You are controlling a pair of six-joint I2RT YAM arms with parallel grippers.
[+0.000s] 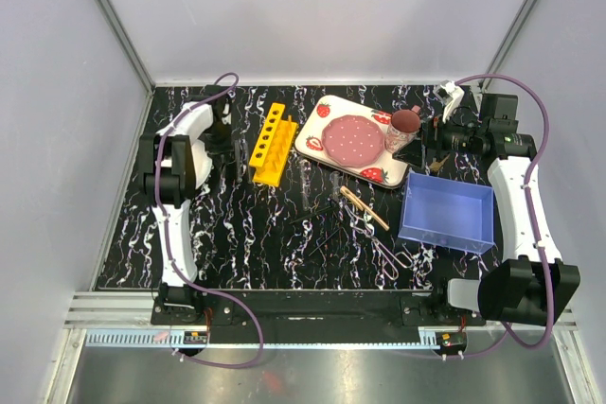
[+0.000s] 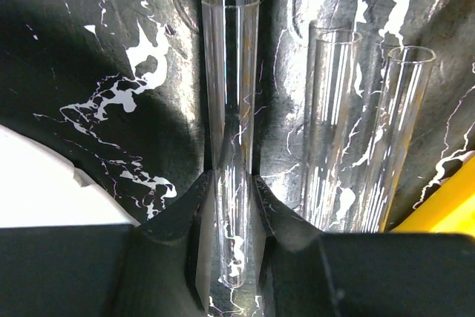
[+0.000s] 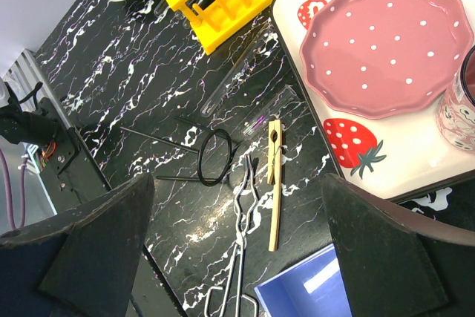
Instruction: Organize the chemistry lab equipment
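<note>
You're clamping one glass tube (image 2: 231, 64) in the left gripper (image 2: 231, 180), neighbouring tubes (image 2: 330, 109) being cut off below; the right gripper (image 3: 239, 257) is gaping empty.

toward the far edge sits a strawberry-print tray (image 1: 355, 104), a pink dotted plate (image 1: 355, 139) on it and a pink cup (image 1: 404, 130) on its right end. a blue bin (image 1: 440, 237) lies near the right edge of the black marbled bench (image 1: 237, 224).

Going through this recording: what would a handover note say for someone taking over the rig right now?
Left gripper: jaws closed on a glass tube; two more tubes beside it, near the yellow rack.
Right gripper: open, empty.
Wooden clamp, forceps, black rods: loose on the table.
Done: nothing visibly racked. Left: rack the tubes, sort the rest.
</note>
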